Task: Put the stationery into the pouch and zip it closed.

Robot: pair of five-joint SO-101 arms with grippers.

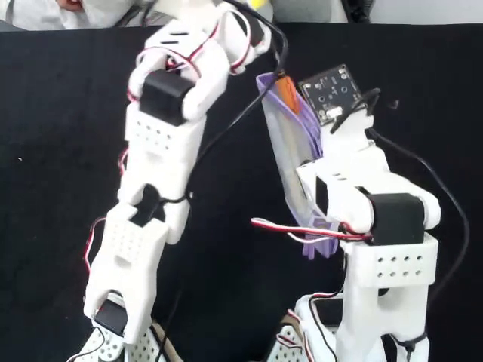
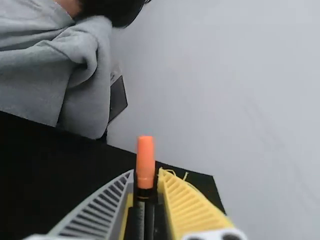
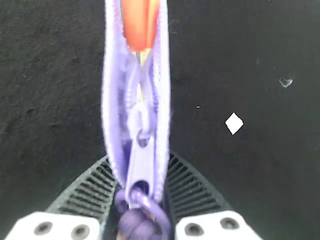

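Observation:
My left gripper (image 2: 146, 176) is shut on a black pen with an orange cap (image 2: 145, 159); the cap sticks out past the grey and yellow fingers. My right gripper (image 3: 140, 167) is shut on the zipper end of the clear, purple-edged pouch (image 3: 136, 105), just beside the zipper pull (image 3: 137, 192). From above, the pouch (image 1: 293, 154) stands on edge between the two arms. An orange piece (image 1: 284, 93) sits in its open mouth, also visible as orange (image 3: 140, 22) at the pouch's far end. This is not the pen my left gripper holds.
The black table (image 1: 60, 113) stretches out under both arms. A small white scrap (image 3: 233, 123) lies on it near the pouch. The left arm (image 1: 162, 136) leans across toward the pouch's mouth, and its cable (image 1: 226, 124) hangs close to the pouch.

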